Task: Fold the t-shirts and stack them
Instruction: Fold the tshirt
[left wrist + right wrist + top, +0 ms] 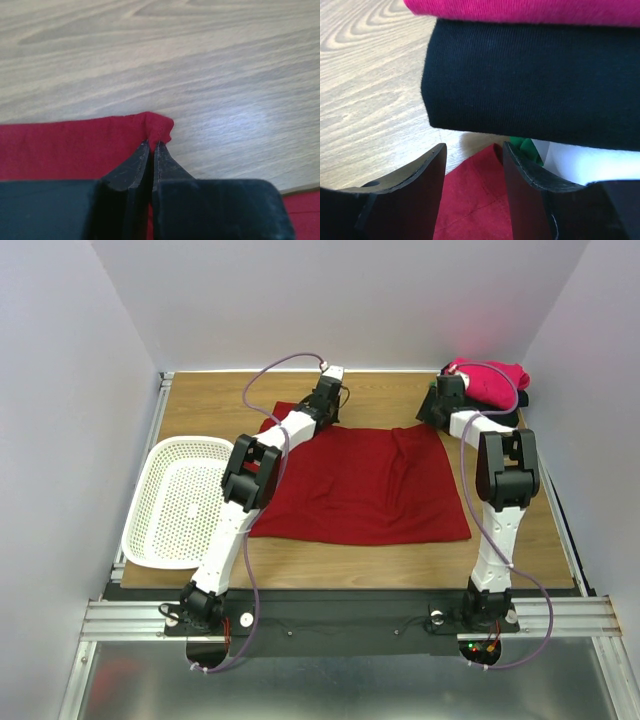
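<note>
left gripper (151, 145) jaws are pinched shut on a corner of the big dark red cloth t-shirt (65, 150), lying flat (the one left to fold). right gripper (473, 150) jaws stand open and empty, another corner showing between them; the folded bright pink cloth t-shirt (530, 10) and black cloth t-shirt (530, 80) sit stacked just ahead.

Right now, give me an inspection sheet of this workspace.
Surface: wooden table.
Job's things: dark red t-shirt spread flat; at far right, pink t-shirt on black t-shirt, green cloth and white cloth beneath.
Clutter: white perforated basket, left edge.
Grippers: left gripper shut on the dark red t-shirt's far-left corner; right gripper open over its far-right corner, beside the black t-shirt.
Cables: purple cables in loose loops.
Surroundings: pale walls; aluminium rails at near edge.
</note>
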{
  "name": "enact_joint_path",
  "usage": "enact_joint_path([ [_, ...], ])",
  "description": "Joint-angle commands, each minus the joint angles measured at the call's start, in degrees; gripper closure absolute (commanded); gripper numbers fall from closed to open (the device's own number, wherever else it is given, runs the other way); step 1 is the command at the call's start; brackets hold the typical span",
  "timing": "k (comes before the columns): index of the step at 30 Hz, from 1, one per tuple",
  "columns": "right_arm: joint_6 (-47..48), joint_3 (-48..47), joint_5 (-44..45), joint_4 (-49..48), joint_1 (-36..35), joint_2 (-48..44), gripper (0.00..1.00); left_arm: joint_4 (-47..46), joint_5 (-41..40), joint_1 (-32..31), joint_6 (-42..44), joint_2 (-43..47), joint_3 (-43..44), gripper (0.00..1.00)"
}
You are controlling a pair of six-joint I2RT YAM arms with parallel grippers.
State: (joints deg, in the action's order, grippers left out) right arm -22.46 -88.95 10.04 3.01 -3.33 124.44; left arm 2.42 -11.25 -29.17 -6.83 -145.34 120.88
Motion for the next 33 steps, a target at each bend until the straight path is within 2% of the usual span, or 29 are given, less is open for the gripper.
enact_joint_path([
  [1, 0.7, -0.7, -0.1, -2.0, 0.2, 0.1, 0.46, -4.3, -2.6, -0.2, -1.2, 7.1, -3.7, 0.89],
  [5, 1.2, -0.5, 0.6, -2.0, -0.2, 0.3, 0.46, -6.7, -4.2, -0.3, -2.0, 10.4, -7.6, 0.94],
  [8, 1.1, -0.6, 0.3, -2.0, -0.6, 0.8, 0.52, -9.4, -6.2, -0.4, -2.2, 14.1, -11.5, 0.98],
  [14, 0.9, 0.4, 0.9, -2.0, -1.0, 0.5, 0.59, -14.1, -8.4, -0.5, -2.6, 18.6, -17.9, 0.98],
  [28, 1.5, 1.1, 3.1, -0.5, -1.6, 1.4, 0.6, -14.5, -8.4, -0.5, -1.9, 20.4, -20.0, 0.98],
  [29, 1.4, 0.9, 2.9, -0.4, -1.6, 1.6, 0.63, -14.6, -8.4, -0.5, -1.9, 20.4, -20.2, 0.98],
  [30, 1.4, 0.6, 2.9, -0.5, -1.6, 1.7, 0.78, -14.7, -8.9, -0.5, -1.9, 20.5, -20.3, 0.98],
  [32, 1.4, 0.4, 3.4, -0.3, -1.6, 1.7, 1.0, -14.7, -9.6, -0.5, -1.9, 20.7, -20.9, 0.99],
  [33, 1.5, 0.4, 3.6, -0.3, -1.5, 1.5, 0.99, -14.9, -10.4, -0.5, -1.8, 21.1, -21.1, 0.99],
])
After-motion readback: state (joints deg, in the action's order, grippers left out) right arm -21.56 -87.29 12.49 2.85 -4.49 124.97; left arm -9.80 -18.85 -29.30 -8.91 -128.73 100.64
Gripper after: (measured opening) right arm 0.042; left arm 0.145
